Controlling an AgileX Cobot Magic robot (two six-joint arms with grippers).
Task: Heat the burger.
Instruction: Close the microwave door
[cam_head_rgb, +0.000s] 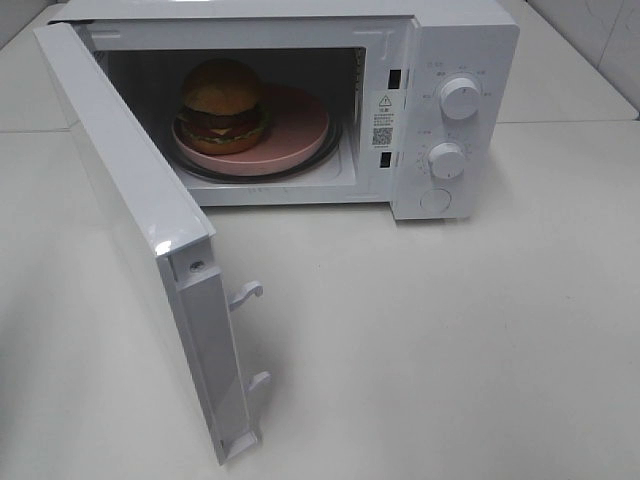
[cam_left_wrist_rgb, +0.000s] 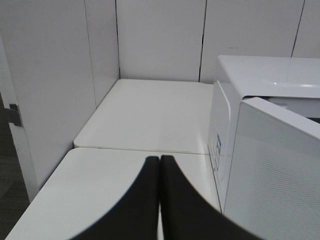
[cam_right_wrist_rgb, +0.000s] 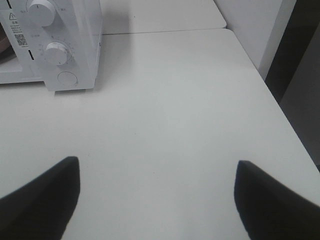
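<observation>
One burger on pink plate inside open microwave; left hand clenched empty, right hand spread wide.

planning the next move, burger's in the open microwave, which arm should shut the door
Left, probably. The left gripper, shut, sits beside the outer face of the open door, ready to push it closed on the burger. The right gripper hangs open over the table, away from the door.

White partition panels and plain white counters, a microwave at 12 o'clock, mark a bare test lab.
</observation>
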